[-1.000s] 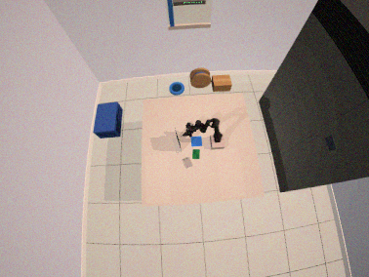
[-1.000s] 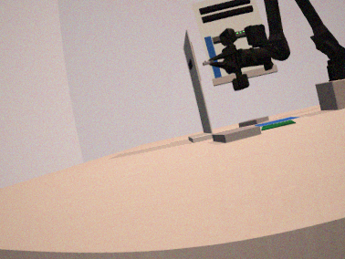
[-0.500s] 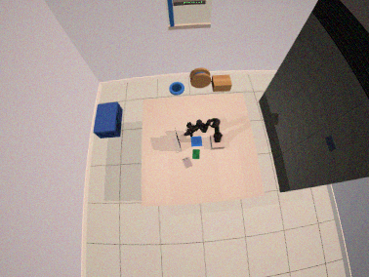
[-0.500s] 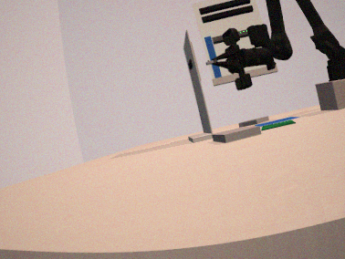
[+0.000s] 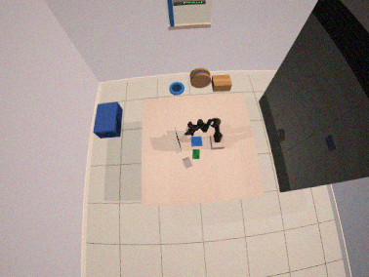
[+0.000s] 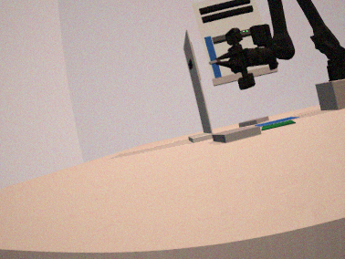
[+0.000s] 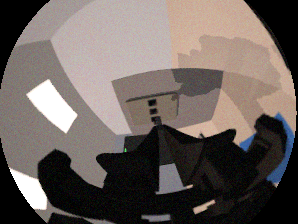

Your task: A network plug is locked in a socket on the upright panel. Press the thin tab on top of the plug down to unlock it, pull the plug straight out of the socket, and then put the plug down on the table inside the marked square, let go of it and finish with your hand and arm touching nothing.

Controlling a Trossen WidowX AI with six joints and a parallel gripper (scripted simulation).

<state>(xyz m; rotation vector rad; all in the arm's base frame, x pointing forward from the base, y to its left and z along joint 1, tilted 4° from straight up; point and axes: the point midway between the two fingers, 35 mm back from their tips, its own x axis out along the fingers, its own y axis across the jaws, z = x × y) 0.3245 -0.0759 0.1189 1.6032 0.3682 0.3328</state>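
Observation:
The upright panel (image 5: 178, 140) (image 6: 198, 91) (image 7: 122, 93) stands on the table. In the wrist view its socket block (image 7: 167, 106) shows a column of dark openings. My gripper (image 6: 215, 62) (image 7: 158, 128) is shut on the plug, a small pale grey piece at the fingertips. The plug (image 6: 212, 62) is in the air, with a gap between it and the panel in the exterior view. The tab is too small to make out. A blue square (image 5: 196, 141) and a green square (image 5: 196, 154) lie flat on the table; which one is the marked square is unclear.
Grey foot blocks (image 6: 238, 134) are at the panel's base. A small grey flat piece (image 5: 187, 162) lies near the green square. The arm's base (image 6: 331, 96) stands at the right in the exterior view. A blue box (image 5: 107, 120) and a blue ring (image 5: 177, 88) are farther off.

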